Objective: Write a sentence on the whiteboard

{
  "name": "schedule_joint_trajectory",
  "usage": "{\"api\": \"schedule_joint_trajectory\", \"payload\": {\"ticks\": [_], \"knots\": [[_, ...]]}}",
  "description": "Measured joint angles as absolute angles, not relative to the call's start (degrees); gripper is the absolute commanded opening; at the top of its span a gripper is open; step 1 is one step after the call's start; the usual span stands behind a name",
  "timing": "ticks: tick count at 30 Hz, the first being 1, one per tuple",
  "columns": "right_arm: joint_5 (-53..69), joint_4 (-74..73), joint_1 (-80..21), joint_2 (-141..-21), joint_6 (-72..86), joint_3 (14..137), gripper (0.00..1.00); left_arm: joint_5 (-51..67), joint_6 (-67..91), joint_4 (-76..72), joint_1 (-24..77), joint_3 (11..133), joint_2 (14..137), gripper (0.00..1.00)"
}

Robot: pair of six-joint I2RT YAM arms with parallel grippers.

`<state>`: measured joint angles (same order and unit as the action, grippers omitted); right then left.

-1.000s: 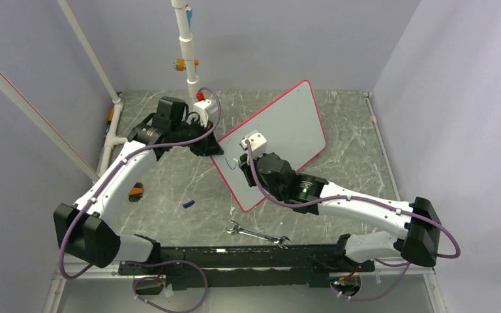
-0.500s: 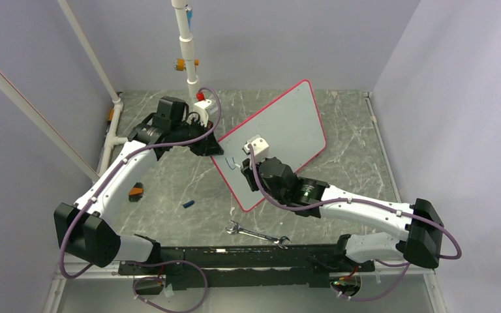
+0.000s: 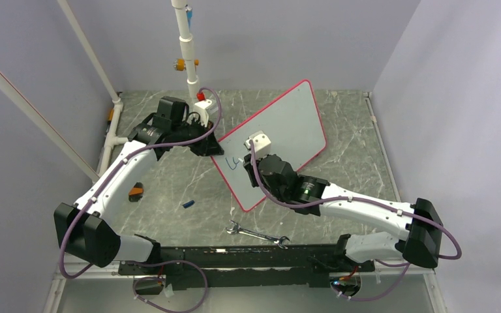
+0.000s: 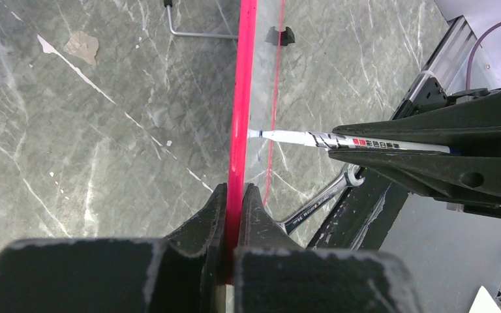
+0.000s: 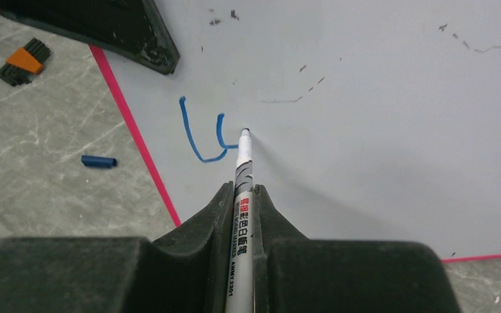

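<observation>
Left wrist | left tool clamps whiteboard rim | marker touching face

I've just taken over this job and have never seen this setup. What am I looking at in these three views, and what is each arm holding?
Two robot arms are bolted at the table's near edge. The wide view looks down from above and behind them. The other two come from a camera on each wrist, so the black wedges at the bottom are that arm's own fingers. The left gripper is clamped on the red rim of the whiteboard. The right gripper holds a marker, its tip at the board beside the first blue strokes. On the table lie a wrench, a small blue piece and an orange-and-black item.
</observation>
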<state>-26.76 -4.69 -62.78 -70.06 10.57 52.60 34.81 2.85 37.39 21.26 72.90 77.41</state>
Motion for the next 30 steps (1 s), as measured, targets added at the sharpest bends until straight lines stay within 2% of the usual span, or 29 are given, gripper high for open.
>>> {"api": "schedule_joint_trajectory", "payload": {"ticks": [20, 30], "knots": [[-22.7, -4.6, -62.7, -71.1, 10.1, 55.4, 0.0, 34.7, 2.9, 37.5, 21.5, 73.1, 77.5, 0.0], [-23.6, -4.6, -62.0, -67.7, 10.1, 54.4, 0.0, 34.6, 2.9, 37.6, 21.7, 73.2, 77.5, 0.0]]}}
